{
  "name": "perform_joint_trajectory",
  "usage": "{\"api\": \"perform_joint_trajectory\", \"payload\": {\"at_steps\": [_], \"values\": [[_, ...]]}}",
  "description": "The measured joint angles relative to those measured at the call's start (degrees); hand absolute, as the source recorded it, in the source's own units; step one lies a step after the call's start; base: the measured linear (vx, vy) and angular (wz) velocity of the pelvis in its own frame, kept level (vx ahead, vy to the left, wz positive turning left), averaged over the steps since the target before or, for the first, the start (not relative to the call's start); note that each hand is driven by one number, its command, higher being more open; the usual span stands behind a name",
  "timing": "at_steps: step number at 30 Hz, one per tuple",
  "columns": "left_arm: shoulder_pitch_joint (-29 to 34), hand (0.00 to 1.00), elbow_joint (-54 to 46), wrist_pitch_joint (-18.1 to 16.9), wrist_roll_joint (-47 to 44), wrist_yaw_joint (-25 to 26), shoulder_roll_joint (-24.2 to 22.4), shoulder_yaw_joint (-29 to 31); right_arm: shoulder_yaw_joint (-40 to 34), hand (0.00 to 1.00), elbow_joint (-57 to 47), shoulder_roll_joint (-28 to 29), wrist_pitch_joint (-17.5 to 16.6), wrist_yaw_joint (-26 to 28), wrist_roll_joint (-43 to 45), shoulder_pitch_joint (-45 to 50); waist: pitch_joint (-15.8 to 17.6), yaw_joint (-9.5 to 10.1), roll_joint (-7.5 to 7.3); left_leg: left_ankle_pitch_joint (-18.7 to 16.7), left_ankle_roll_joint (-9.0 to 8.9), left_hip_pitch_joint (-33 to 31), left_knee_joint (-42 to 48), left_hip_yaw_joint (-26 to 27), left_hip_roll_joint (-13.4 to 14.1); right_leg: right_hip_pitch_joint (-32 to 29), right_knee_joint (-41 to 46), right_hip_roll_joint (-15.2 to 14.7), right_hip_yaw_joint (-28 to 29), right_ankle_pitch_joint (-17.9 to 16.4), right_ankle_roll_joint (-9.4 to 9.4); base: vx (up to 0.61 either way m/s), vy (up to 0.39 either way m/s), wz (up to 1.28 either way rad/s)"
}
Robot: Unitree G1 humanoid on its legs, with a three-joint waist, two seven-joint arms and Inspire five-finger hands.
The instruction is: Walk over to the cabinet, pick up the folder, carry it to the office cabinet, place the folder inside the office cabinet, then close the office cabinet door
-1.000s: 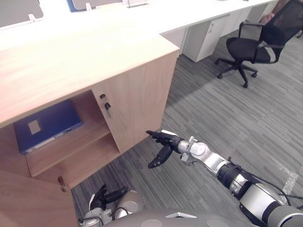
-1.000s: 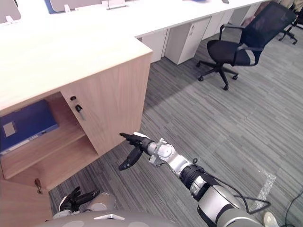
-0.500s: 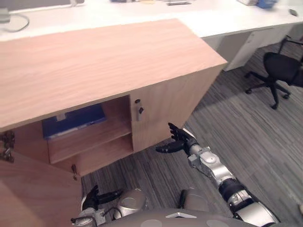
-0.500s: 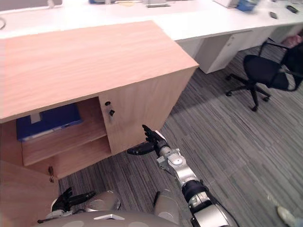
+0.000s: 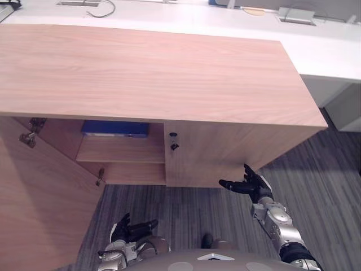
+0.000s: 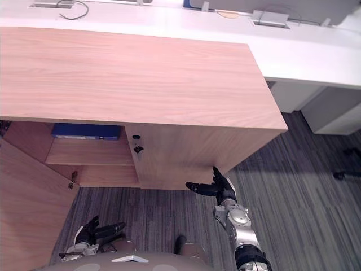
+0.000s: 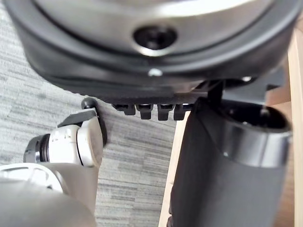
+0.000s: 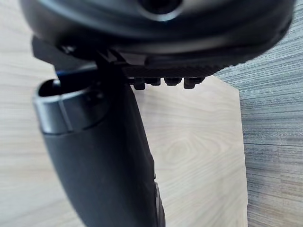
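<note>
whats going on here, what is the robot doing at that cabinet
The robot faces a wooden cabinet. The blue folder lies on the upper shelf inside, and the left door stands wide open, not yet closed. The right hand is open and empty, held out in front of the closed right door. The left hand hangs low, open and empty too.

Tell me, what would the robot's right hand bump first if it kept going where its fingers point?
Probably the cabinet's closed door, low down. The open right hand aims its fingers at that wood panel, which is just ahead in the wrist view, though depth is unclear.
</note>
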Motion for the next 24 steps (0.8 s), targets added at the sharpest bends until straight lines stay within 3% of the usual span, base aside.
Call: {"api": "perform_joint_trajectory", "payload": {"at_steps": [5, 9, 10, 11, 12, 13, 14, 15, 16, 18, 19, 22, 24], "values": [[0.83, 1.0, -2.67, -0.14, -0.28, -0.1, -0.94, -1.47, 0.84, 1.0, 1.6, 0.01, 0.15, -1.12, -0.01, 0.49, -0.45, 0.13, -0.57, 3.91, -0.97, -2.84, -0.08, 2.12, 1.48, 2.22, -3.42, 1.57, -5.03, 0.87, -2.01, 0.0, -0.108, 0.56], [2.79, 1.0, -6.66, -0.09, -0.54, -0.03, -0.97, -2.44, 2.74, 1.0, 2.56, -0.03, 0.2, -2.59, 0.05, -0.34, -0.48, 0.5, -0.61, 9.22, -0.4, -5.76, -2.34, 8.26, 3.12, 2.67, -5.13, 1.98, -8.65, 1.89, -3.59, -0.08, -0.102, 0.54], [3.51, 1.0, -8.28, -0.03, -0.59, 0.05, -0.83, -3.35, 2.98, 1.0, 3.57, -0.03, 0.2, -3.09, 0.04, -1.11, -0.45, 0.51, -0.57, 11.8, 0.44, -7.03, -3.42, 13.38, 3.99, 3.0, -6.19, 1.84, -10.25, 2.25, -4.01, -0.07, -0.061, 0.82], [3.94, 1.0, -9.88, 0.1, -0.58, -0.04, -0.81, -4.48, 2.92, 1.0, 4.34, -0.04, 0.24, -3.55, 0.04, -1.46, -0.33, 0.51, -0.65, 15.43, 3.73, -8.53, -6.34, 22.32, 5.54, 3.96, -8.18, 1.69, -12.67, 2.94, -4.77, -0.06, -0.034, 0.99], [3.93, 1.0, -10.76, 0.15, -0.57, -0.05, -0.61, -5.01, 2.91, 1.0, 4.65, -0.04, 0.24, -3.79, 0.02, -1.48, -0.23, 0.34, -1.16, 17.35, 5.34, -8.4, -9.42, 28.06, 6.68, 4.57, -9.75, 1.06, -14.05, 3.47, -5.22, 0.06, 0.03, 1.36], [3.46, 1.0, -12.82, 0.23, -0.47, 0.01, -0.63, -5.86, 2.57, 1.0, 4.91, -0.34, 0.25, -4.22, 0.05, -1.4, -0.04, -0.22, -0.91, 16.96, 6.47, -9.64, -7.46, 40.57, 8.35, 5.48, -12.25, 0.49, -18.74, 5.12, -6.66, 0.27, 0.173, 1.41], [3.53, 1.0, -14.46, 0.39, -0.16, -0.27, -0.81, -7.11, 2.22, 1.0, 4.9, -0.95, 0.2, -4.39, -0.01, -0.91, -0.28, -0.13, -0.02, 12.29, 8.71, -12.97, 4.58, 53.69, 11.31, 5.64, -13.43, 0.97, -22.12, 5.91, -7.52, 0.37, 0.261, 1.36], [3.5, 1.0, -15.09, 0.49, -0.03, -0.48, -0.59, -7.9, 2.33, 1.0, 4.89, -1.22, 0.13, -4.23, -0.1, -0.72, -0.27, -0.1, -0.03, 10.77, 9.95, -12.89, 7.93, 59.98, 12.97, 6.01, -14.19, 1.0, -23.6, 6.27, -7.79, 0.42, 0.386, 1.28], [3.54, 1.0, -16.73, 0.59, 0.0, -1.01, -0.44, -9.07, 2.44, 1.0, 4.43, -0.72, 0.1, -3.82, -0.13, -0.32, -0.15, -0.37, -0.48, 8.47, 11.14, -10.44, 10.39, 71.05, 15.07, 6.86, -15.81, 0.66, -26.72, 7.09, -7.96, 0.3, 0.332, 1.17], [3.58, 1.0, -20.58, 0.66, 0.0, -2.4, -0.9, -11.37, 1.5, 1.0, 2.0, 0.07, -0.78, -3.59, -0.17, 1.15, -0.34, -0.82, -0.34, 5.79, 11.09, -6.63, 9.91, 81.11, 15.88, 6.77, -16.59, -0.29, -33.35, 7.5, -7.95, 0.3, 0.369, 1.91], [3.51, 1.0, -23.04, 0.62, 0.0, -3.08, -1.07, -12.86, 1.04, 1.0, 1.35, 0.29, -1.36, -2.94, -0.53, 1.25, -0.46, -1.48, -0.07, 5.1, 10.21, -5.09, 8.39, 84.17, 15.87, 6.24, -16.32, -1.08, -37.41, 7.43, -7.98, 0.27, 0.336, 2.28], [3.57, 1.0, -26.4, 0.61, -0.05, -3.92, -1.64, -14.71, -0.41, 1.0, 1.05, 0.48, -2.43, -2.23, -0.75, 0.8, -0.29, -1.05, 0.92, 4.78, 8.38, -3.18, 0.2, 86.31, 14.3, 5.34, -13.47, -3.78, -44.66, 6.89, -7.61, 0.04, 0.234, 1.67], [3.76, 1.0, -26.39, 0.62, -0.05, -4.09, -2.03, -15.78, -3.63, 1.0, 1.11, 1.48, -3.09, -1.54, -0.71, 0.74, -0.41, -1.51, 1.73, 6.15, 7.93, -2.21, -6.95, 82.84, 9.98, 4.78, -9.94, -6.65, -46.82, 6.1, -6.72, -0.04, 0.251, 1.44]]}}
